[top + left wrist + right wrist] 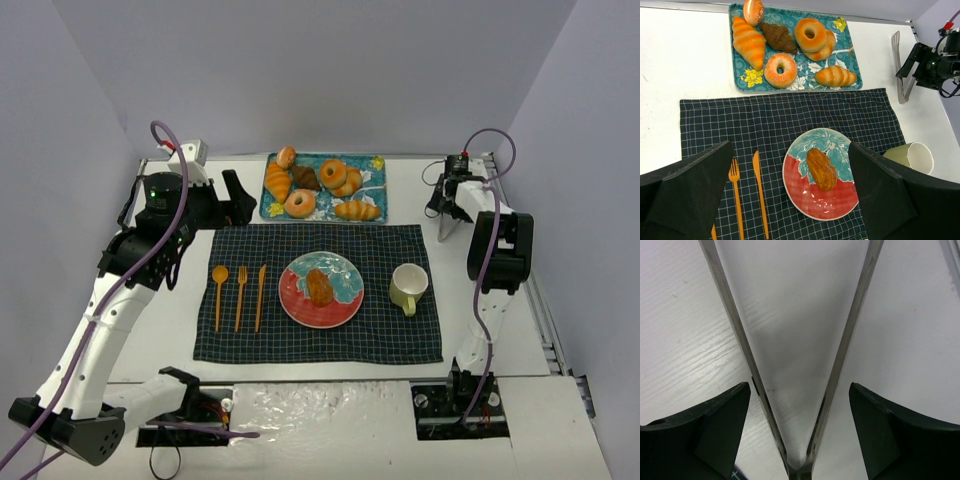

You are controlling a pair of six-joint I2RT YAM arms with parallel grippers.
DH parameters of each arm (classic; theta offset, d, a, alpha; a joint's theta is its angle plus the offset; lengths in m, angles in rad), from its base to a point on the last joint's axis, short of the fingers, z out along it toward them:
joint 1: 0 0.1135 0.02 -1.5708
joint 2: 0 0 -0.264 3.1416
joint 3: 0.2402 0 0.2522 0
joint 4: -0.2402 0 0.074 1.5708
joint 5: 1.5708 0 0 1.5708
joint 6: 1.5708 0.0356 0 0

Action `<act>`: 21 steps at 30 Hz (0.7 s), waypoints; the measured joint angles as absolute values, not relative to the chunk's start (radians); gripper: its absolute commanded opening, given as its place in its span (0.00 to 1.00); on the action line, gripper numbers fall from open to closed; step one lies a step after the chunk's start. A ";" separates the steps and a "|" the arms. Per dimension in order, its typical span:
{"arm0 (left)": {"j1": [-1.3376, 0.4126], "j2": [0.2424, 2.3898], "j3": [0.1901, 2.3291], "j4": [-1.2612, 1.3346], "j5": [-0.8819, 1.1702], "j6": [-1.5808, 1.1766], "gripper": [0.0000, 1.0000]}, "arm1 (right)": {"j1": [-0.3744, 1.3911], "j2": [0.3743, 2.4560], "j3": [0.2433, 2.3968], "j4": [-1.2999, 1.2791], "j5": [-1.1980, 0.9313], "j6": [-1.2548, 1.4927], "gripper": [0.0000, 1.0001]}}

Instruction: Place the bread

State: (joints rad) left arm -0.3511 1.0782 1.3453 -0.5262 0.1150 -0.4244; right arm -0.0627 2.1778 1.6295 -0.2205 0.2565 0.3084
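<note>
The bread (320, 287) (821, 169), a deep golden-brown oblong roll, lies alone on the red and teal plate (343, 304) (810, 200) in the middle of the checked mat. My left gripper (238, 200) (790, 146) hangs open well above the mat, left of the tray, and holds nothing. At the right rear my right gripper (446, 212) (800, 390) is open, low over the table. Metal tongs (444, 228) (900, 75) (735, 325) lie spread between its fingers, with a gap on each side.
A teal tray (372, 170) (852, 75) with croissants, donuts and other pastries stands behind the dark mat (400, 340). An orange spoon (219, 290), fork (241, 295) and knife (260, 295) lie left of the plate; a pale cup (408, 287) (912, 157) sits to its right.
</note>
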 measured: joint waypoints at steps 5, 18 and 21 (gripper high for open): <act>-0.351 1.078 1.345 -0.528 0.113 -0.424 0.97 | -0.050 2.066 1.614 -0.235 0.257 0.308 0.78; -0.351 1.082 1.402 -0.546 0.082 -0.417 0.97 | 0.183 1.530 1.597 -0.192 -0.011 0.341 1.00; -0.351 1.085 1.436 -0.551 0.072 -0.411 0.97 | 0.302 1.411 1.599 -0.164 -0.084 0.356 1.00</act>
State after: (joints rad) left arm -0.3511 1.0846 1.4358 -0.5508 0.0720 -0.4115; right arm 0.3023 1.4106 1.5988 -0.1641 -0.0839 0.3555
